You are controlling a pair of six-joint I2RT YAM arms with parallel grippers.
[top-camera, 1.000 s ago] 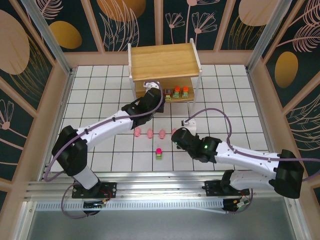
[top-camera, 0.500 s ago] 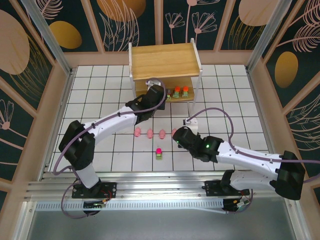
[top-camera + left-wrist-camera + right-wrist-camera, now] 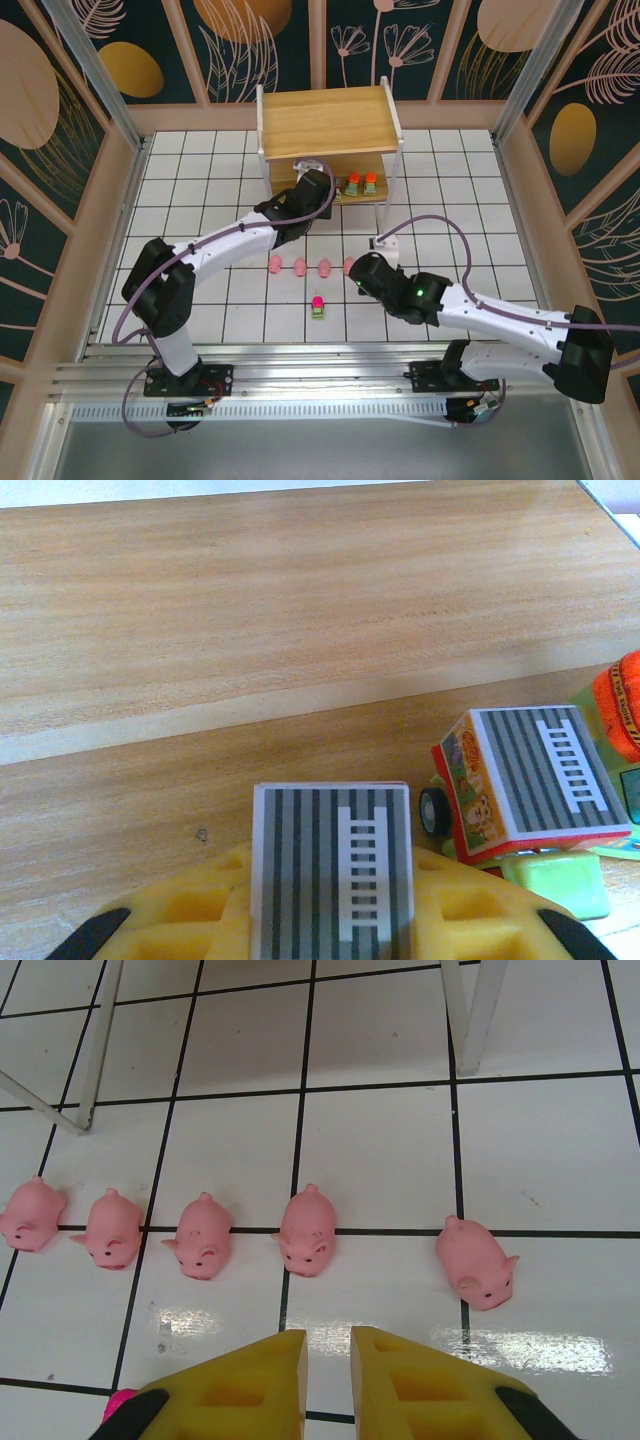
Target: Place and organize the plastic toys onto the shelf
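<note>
A white tiled table (image 3: 440,180) sits inside leaf-patterned walls (image 3: 60,90). The shelf (image 3: 325,122) stands at its far side. The left arm reaches onto the lower board, left gripper (image 3: 330,920) clamping a striped block toy (image 3: 332,865) beside another (image 3: 530,780). The right gripper (image 3: 328,1360), narrowly parted and empty, hovers near five pink pigs (image 3: 307,1230).

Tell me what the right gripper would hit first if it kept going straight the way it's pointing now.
Probably the pink pig fourth from the left in the row: the right gripper, nearly closed, points straight at it across bare tile. Farther along stands the shelf. Depth is hard to judge.
</note>
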